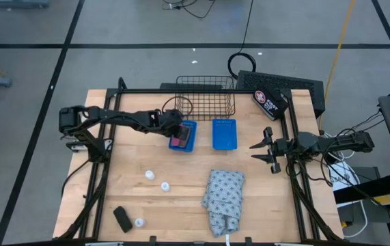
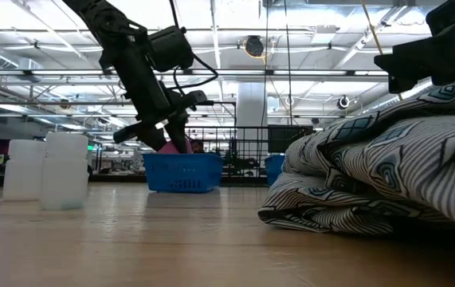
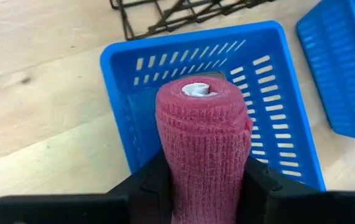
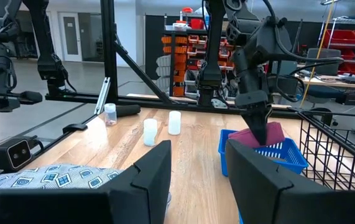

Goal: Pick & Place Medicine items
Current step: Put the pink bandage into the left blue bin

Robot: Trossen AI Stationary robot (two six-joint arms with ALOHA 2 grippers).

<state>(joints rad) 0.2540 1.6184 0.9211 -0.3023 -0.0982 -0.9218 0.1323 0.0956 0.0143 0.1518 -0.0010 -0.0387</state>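
A pink roll [image 3: 205, 143] with a white core sits between the fingers of my left gripper [image 1: 177, 137], which is shut on it over the left blue basket [image 1: 189, 127]. Low on the table lie small white bottles [image 1: 150, 175] [image 1: 164, 186] [image 1: 139, 223] and a black oblong piece [image 1: 121, 219]. My right gripper [image 1: 266, 154] waits open at the table's right edge, with nothing between its fingers. My left gripper pinches the pink roll's two sides [image 3: 171, 180] between its two fingers [image 3: 149, 186], which run along the roll. It comes slanting down from the table's left. The roll's free end [image 3: 196, 90] points into the blue basket [image 3: 121, 68]; whether it touches the basket, I cannot tell.
A second blue basket [image 1: 225, 134] stands to the right of the first. A black wire basket [image 1: 206, 97] is behind them, and a black pouch with a red-white label [image 1: 270, 102] at the far right. A patterned cloth [image 1: 223, 198] lies bunched near the front edge.
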